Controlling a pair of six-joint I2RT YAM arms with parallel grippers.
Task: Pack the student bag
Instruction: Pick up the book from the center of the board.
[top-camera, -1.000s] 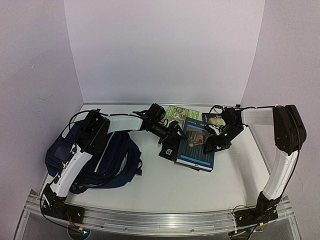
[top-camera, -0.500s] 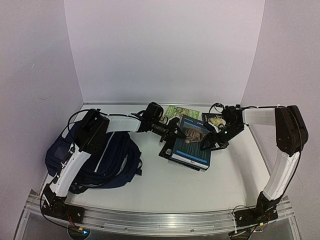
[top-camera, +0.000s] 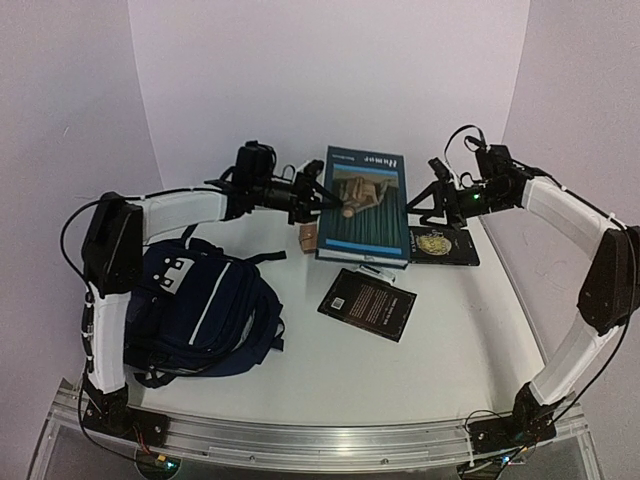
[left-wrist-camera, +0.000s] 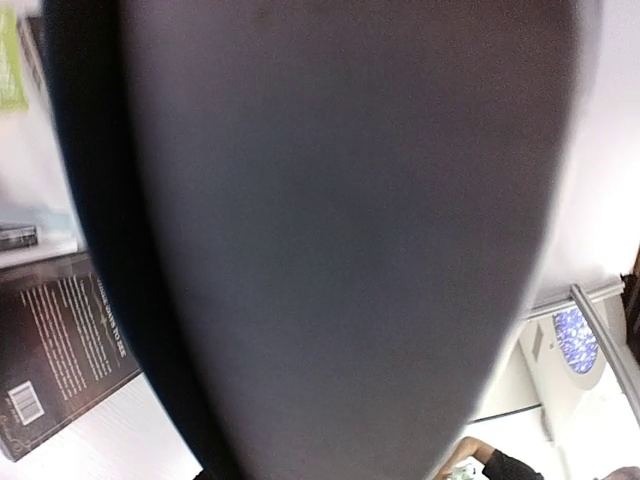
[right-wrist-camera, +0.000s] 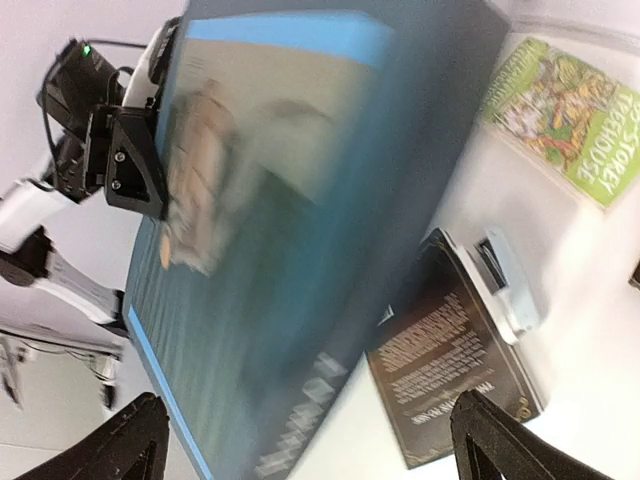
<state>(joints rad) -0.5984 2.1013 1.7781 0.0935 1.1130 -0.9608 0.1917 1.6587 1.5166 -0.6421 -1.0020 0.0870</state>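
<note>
Since a second ago the large blue hardback book (top-camera: 362, 215) has risen off the pile where it lay flat and now hangs in the air above the far middle of the white table (top-camera: 400, 390). Both arms have lifted with it. The left gripper (top-camera: 312, 200) is clamped on the book's left edge, its black finger pressed against the cover in the right wrist view. The left wrist camera shows little but a dark blur, so the grip cannot be checked from there. The right gripper (top-camera: 425, 203) sits just beside the book's right edge with its fingers (right-wrist-camera: 135, 445) spread wide, not pinching anything. Four books can be counted:
- the blue one held aloft;
- one black paperback (top-camera: 367, 302) lying back-cover up near the table's middle;
- one black book with a gold emblem (top-camera: 440, 245) toward the far right edge;
- one green illustrated booklet (right-wrist-camera: 560, 120) by the far edge.

There is one navy-blue fabric student bag (top-camera: 215, 320), lying front-up by the left edge toward the near left corner, well apart from the grippers. Its white two-slot patch (top-camera: 180, 272) faces the far edge. Its long axis seems to run near to far, leaning slightly.
</note>
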